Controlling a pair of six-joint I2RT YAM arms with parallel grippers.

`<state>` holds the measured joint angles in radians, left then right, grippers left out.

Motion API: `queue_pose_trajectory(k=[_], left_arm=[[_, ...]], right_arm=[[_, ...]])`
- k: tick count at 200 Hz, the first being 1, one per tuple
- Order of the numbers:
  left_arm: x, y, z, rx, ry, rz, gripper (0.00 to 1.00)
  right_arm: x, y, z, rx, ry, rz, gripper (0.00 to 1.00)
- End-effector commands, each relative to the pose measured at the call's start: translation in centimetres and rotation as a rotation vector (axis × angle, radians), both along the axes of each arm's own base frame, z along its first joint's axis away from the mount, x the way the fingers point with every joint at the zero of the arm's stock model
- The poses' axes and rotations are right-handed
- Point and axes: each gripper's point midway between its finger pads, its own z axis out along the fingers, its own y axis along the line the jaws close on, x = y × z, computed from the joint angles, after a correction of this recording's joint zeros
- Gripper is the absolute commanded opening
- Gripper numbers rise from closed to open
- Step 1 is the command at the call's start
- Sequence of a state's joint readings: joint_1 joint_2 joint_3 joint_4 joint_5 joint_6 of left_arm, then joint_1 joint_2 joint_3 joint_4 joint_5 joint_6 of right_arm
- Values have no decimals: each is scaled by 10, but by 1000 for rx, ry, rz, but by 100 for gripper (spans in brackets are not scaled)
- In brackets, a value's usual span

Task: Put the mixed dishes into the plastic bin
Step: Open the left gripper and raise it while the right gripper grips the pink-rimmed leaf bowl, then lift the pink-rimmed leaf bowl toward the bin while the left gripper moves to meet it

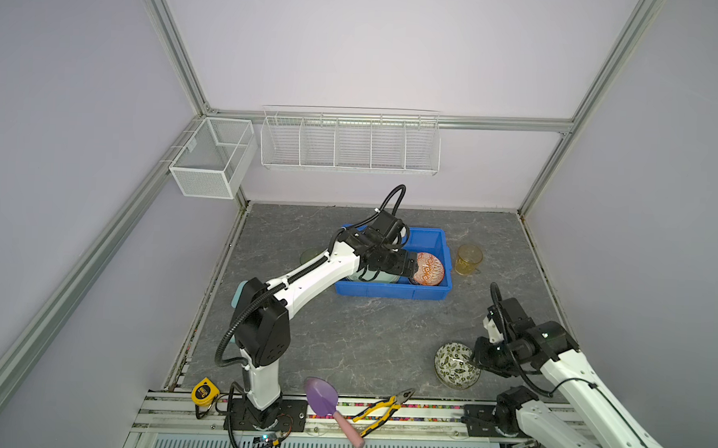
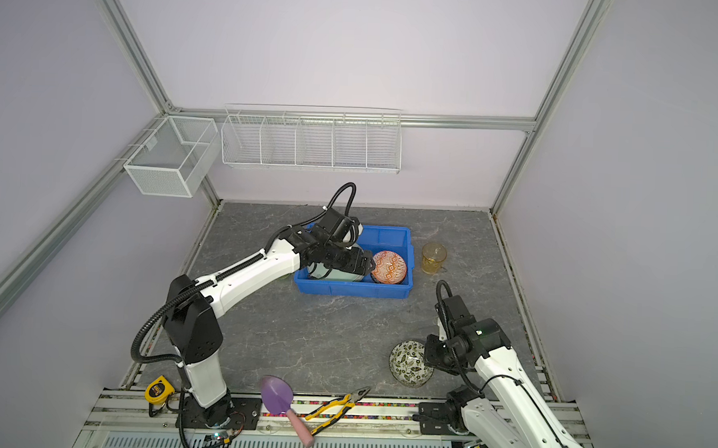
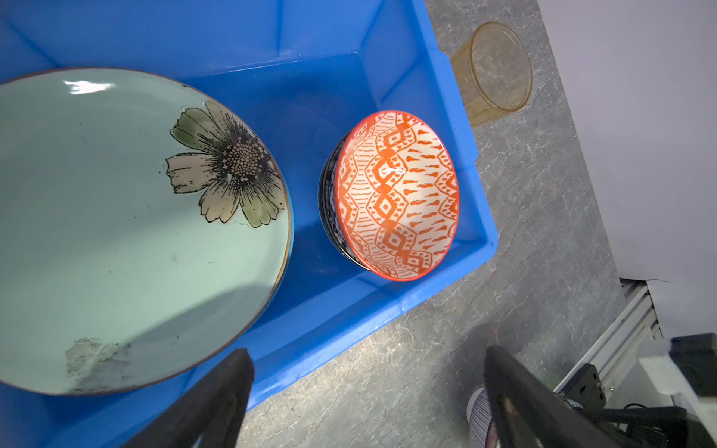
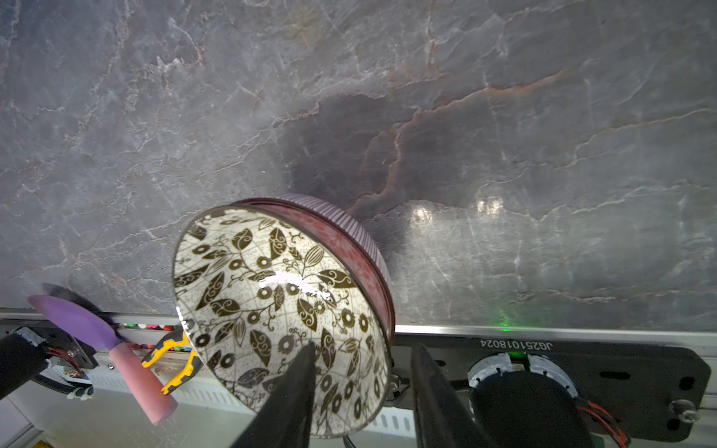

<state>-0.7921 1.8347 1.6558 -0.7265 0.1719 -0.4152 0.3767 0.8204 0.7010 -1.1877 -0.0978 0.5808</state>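
Note:
The blue plastic bin (image 1: pixel 391 293) (image 3: pixel 388 306) holds a pale green flower plate (image 3: pixel 135 232) and an orange-patterned bowl (image 1: pixel 429 269) (image 3: pixel 399 194) nested in a dark bowl. My left gripper (image 1: pixel 411 269) (image 3: pixel 368 372) hangs open over the bin, holding nothing. A leaf bowl (image 1: pixel 457 364) (image 4: pixel 279 306), nested in a pink-striped bowl (image 4: pixel 349 229), stands at the front right. My right gripper (image 1: pixel 474 357) (image 4: pixel 361 349) straddles its rim: one finger inside, the other outside with a narrow gap. An amber tumbler (image 1: pixel 469 259) stands right of the bin. A green tumbler (image 1: pixel 310 254) peeks out behind the left arm.
A purple trowel (image 1: pixel 323 394), yellow-handled pliers (image 1: pixel 382 407) and a yellow tape measure (image 1: pixel 205 391) lie along the front rail. White wire baskets (image 1: pixel 348 143) hang on the back and left walls, above the table.

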Motion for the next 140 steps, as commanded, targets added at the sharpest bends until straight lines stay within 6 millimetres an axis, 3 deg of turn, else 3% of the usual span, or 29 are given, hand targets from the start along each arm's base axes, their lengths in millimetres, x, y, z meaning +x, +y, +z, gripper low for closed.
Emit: queue_pose_trajectory(k=[1, 140], left_arm=[[-3, -3, 6, -25, -1, -1, 93], [-4, -9, -9, -14, 44, -16, 93]], right_arm=[[-2, 0, -8, -10, 21, -8, 39], [-1, 1, -17, -28, 38, 5, 26]])
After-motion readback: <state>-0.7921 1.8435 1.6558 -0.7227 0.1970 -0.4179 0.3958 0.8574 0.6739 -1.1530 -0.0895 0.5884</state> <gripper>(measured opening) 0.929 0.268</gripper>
